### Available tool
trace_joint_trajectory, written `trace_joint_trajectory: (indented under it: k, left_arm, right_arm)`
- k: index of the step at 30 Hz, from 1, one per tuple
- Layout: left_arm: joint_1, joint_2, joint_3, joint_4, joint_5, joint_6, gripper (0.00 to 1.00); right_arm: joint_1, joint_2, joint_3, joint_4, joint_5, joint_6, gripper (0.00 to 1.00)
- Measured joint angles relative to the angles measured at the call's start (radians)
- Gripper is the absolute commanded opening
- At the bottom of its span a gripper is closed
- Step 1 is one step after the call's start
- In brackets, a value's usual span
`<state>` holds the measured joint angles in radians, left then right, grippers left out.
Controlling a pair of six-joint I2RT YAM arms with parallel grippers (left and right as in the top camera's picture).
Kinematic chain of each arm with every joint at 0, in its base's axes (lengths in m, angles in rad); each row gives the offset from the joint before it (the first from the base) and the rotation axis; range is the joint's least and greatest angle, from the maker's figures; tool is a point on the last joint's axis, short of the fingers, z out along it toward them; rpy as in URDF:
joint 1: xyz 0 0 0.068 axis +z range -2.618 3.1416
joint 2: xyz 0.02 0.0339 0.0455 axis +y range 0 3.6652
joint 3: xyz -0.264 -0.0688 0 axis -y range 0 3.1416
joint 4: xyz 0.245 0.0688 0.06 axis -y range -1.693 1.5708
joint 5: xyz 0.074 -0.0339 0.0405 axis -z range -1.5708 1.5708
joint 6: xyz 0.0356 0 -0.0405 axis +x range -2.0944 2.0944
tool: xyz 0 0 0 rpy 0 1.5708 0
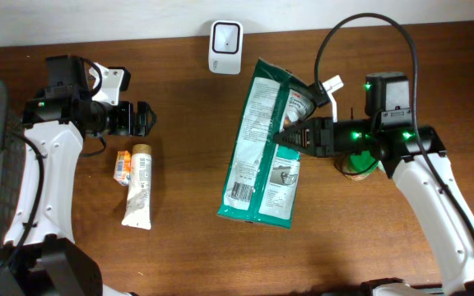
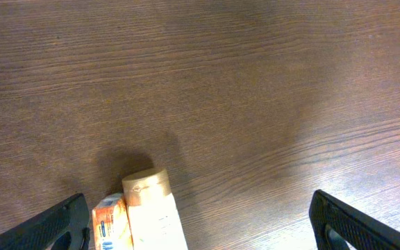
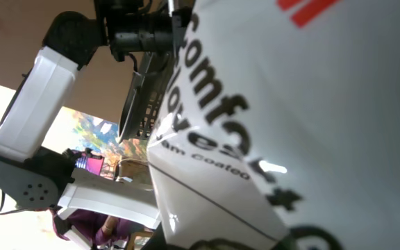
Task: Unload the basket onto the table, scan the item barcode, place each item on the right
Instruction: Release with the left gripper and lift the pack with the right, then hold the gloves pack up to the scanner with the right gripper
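At the table's left, the left gripper (image 1: 144, 119) stands released, jaws wide, above dark wood-grain table (image 1: 188, 238). Just beside it lie a small orange box (image 1: 123, 165) and a cream squeeze tube (image 1: 141, 189) with a tan cap, touching. A white scanner (image 1: 225, 47) sits at the far edge. Right of centre is the glossy green-and-white glove packet (image 1: 262, 156), barcode (image 1: 239, 191) at its near end. The right gripper (image 1: 290, 136) is clenched on its right edge.

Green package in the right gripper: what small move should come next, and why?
Probably swing the green package toward the scanner, barcode end first. The right gripper is shut on the package's side edge, but the barcode sits at the end farthest from the scanner and faces up toward the overhead camera.
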<state>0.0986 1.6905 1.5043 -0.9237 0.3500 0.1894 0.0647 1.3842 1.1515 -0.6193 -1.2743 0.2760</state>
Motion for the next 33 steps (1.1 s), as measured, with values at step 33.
trace_joint_trajectory:
  k: [33]
  left_arm:
    - [0.0,-0.004,0.0,0.0,-0.004,0.0,0.99]
  right_arm:
    - [0.277,0.417,0.467,0.429,1.063,-0.182,0.04]
